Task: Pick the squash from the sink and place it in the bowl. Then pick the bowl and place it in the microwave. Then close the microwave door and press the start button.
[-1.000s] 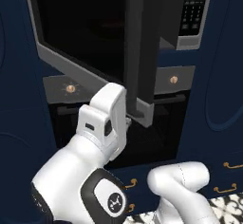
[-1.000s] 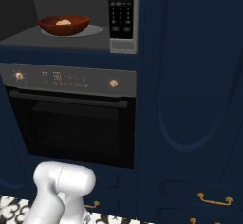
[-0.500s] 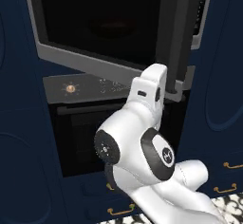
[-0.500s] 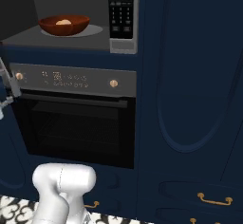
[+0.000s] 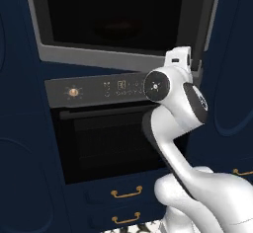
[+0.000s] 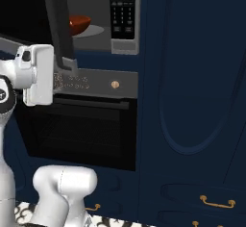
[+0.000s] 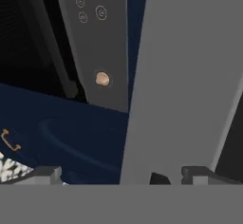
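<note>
- Two base views show the microwave door (image 5: 118,17) swung partly across the cavity, its dark glass panel edged in grey steel; in the right base view its edge (image 6: 57,21) is seen nearly end-on.
- Behind that edge, the reddish-brown bowl (image 6: 79,24) is seen resting on the floor of the microwave (image 6: 103,31), well inside the cavity; its contents cannot be made out.
- The gripper (image 7: 121,178) is held close against the door's grey steel edge, which rises as a broad pale band (image 7: 185,76) directly ahead of the fingertips in the hand view.
- The white hand (image 6: 36,74) is seen just beside the door's lower corner, in front of the oven control panel (image 6: 96,84).
- The black keypad strip (image 6: 122,9) lies to the right of the cavity; its button markings are too small to be read.
- Small round symbols on the oven panel (image 7: 95,9) are visible but not legible; a brass-coloured knob (image 7: 102,79) sits below them.
- The jaws are seen only as tips at the picture's bottom edge, and they stand wide apart; whether the door is actually touched cannot be told.
</note>
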